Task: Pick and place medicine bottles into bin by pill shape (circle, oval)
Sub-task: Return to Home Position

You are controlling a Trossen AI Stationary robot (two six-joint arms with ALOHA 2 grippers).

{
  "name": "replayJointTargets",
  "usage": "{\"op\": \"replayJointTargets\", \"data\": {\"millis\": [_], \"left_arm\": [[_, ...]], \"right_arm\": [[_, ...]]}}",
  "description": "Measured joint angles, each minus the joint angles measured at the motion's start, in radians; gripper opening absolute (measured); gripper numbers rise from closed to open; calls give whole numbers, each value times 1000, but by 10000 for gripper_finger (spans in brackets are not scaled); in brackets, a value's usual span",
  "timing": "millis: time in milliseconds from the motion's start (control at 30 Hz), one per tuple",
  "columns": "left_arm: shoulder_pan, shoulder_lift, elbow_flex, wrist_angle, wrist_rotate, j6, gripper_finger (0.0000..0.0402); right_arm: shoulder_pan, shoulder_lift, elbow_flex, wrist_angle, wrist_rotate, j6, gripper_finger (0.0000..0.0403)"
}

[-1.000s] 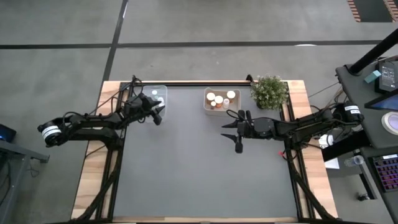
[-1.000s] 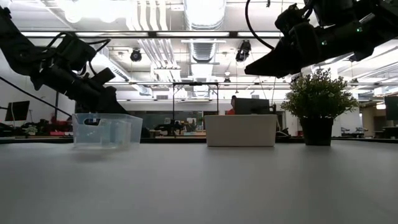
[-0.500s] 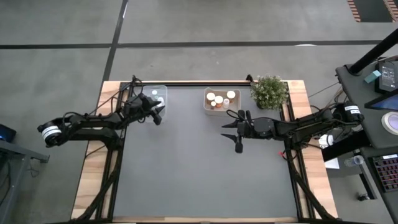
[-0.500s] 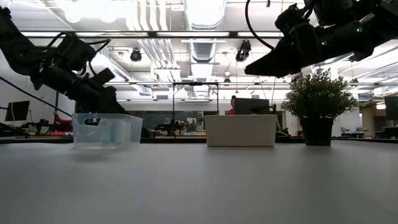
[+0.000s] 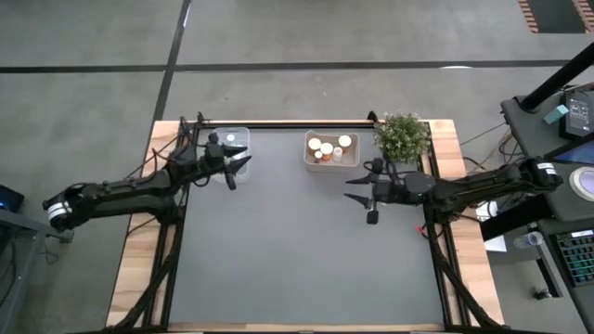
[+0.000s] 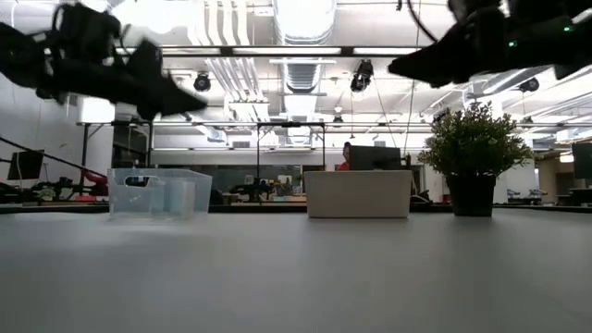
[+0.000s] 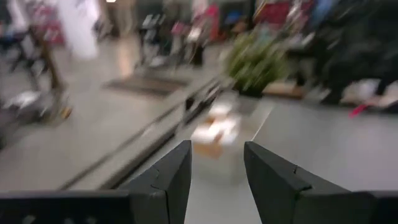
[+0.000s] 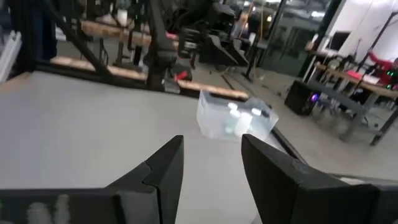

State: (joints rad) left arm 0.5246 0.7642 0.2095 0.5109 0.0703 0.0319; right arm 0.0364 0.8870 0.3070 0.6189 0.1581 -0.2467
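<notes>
Several medicine bottles (image 5: 331, 147) with white caps stand in the white bin (image 5: 311, 160) at the table's far middle. More white-capped bottles (image 8: 239, 115) stand in the clear bin (image 5: 243, 136) at the far left. My left gripper (image 5: 238, 168) hovers open and level just beside the clear bin's near right corner, well above the table (image 6: 180, 102). My right gripper (image 5: 360, 197) hangs open and level near the white bin's near right side, high in the low view (image 6: 398, 69). Neither has anything between its fingers.
A green potted plant (image 5: 402, 136) stands at the far right corner, next to the white bin. The dark table top (image 5: 297, 260) stretches toward the near edge. A black rail (image 5: 278, 122) runs along the far edge.
My left gripper has risen above the clear bin and tipped up from slanting downward to level. My right gripper has drawn back toward the table's right edge and risen slightly. Both bins and the bottles have stayed where they were.
</notes>
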Motion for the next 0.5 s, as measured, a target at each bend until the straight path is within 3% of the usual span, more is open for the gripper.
{"op": "replayJointTargets", "data": {"millis": [367,500], "left_arm": [[-371,-64,155,-7,-2,37,132],[-481,-119,197,-169,-110,133,119]], "right_arm": [[0,-294,-132,-7,-1,0,155],[0,-388,-147,-79,0,-1,155]]}}
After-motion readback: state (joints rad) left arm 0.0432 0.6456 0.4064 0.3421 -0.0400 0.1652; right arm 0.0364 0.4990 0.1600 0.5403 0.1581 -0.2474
